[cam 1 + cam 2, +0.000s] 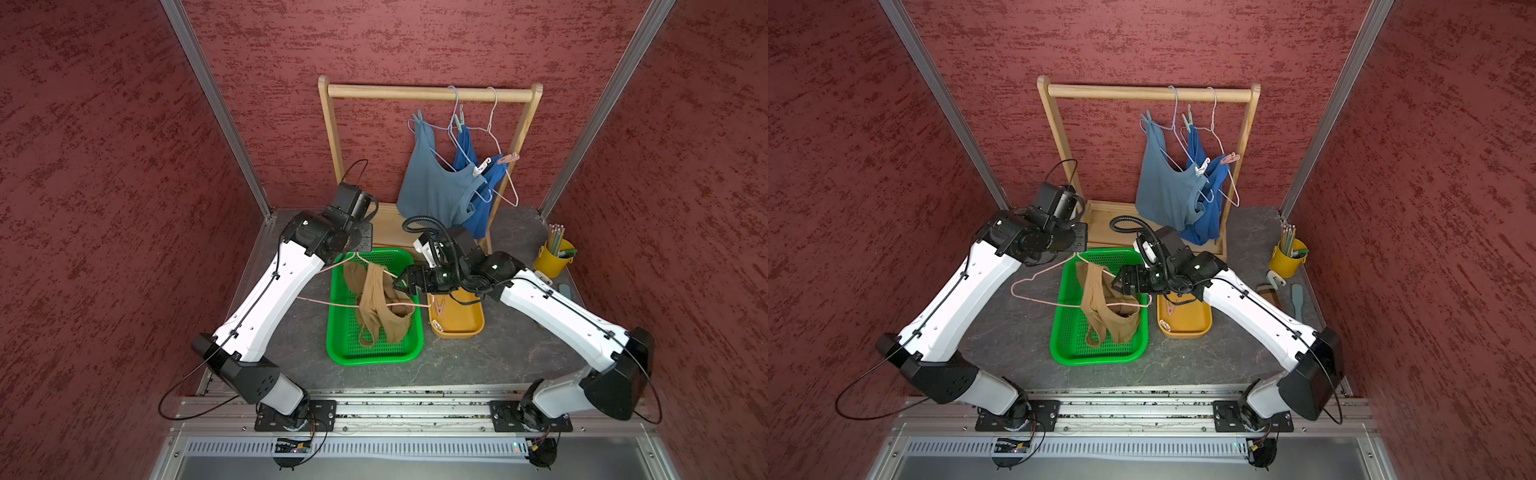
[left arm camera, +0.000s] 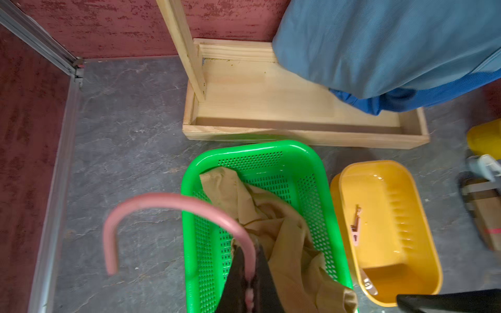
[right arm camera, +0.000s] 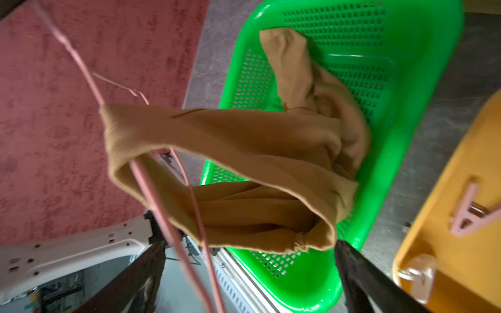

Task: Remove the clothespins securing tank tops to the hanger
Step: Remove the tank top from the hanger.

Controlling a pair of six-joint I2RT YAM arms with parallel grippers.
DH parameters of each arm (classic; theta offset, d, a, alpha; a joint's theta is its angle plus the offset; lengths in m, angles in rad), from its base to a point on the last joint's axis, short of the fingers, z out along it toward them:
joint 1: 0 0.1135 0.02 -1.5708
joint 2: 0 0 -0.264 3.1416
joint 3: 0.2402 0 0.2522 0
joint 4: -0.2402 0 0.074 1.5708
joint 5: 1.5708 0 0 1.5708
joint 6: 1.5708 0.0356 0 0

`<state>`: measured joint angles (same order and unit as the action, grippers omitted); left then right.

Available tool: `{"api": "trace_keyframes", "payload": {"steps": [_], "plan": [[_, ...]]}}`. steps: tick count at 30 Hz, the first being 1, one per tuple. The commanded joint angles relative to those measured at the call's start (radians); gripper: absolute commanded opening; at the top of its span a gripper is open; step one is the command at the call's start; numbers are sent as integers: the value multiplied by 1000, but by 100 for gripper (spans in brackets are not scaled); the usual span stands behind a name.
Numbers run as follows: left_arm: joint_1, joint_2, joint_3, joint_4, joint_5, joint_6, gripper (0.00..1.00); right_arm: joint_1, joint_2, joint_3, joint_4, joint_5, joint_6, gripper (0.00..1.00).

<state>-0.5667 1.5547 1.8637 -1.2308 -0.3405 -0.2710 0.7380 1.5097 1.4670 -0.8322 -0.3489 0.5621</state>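
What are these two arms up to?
The left gripper holds a pink hanger by its hook; the tan tank top drapes from it into the green basket. The right gripper is open nearby. A pink clothespin lies in the yellow tray. The grey-blue top and royal blue top hang pegged on the rack.

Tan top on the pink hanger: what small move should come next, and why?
Probably move the right gripper to the yellow tray for the pink clothespin, to peg the tan top onto the pink hanger. The left gripper is shut on the hanger, the right is open near the fabric, and no clothespin shows on it.
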Motion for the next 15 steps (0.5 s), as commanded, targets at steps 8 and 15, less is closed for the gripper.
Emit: {"api": "trace_keyframes", "payload": {"steps": [8,15], "plan": [[-60,23,-63,17,-420,243,0,-15,226,332,-551,183,-72,99],[-133,-9,-133,264,-592,418,0,-26,218,244,-526,150,-23,99]]}}
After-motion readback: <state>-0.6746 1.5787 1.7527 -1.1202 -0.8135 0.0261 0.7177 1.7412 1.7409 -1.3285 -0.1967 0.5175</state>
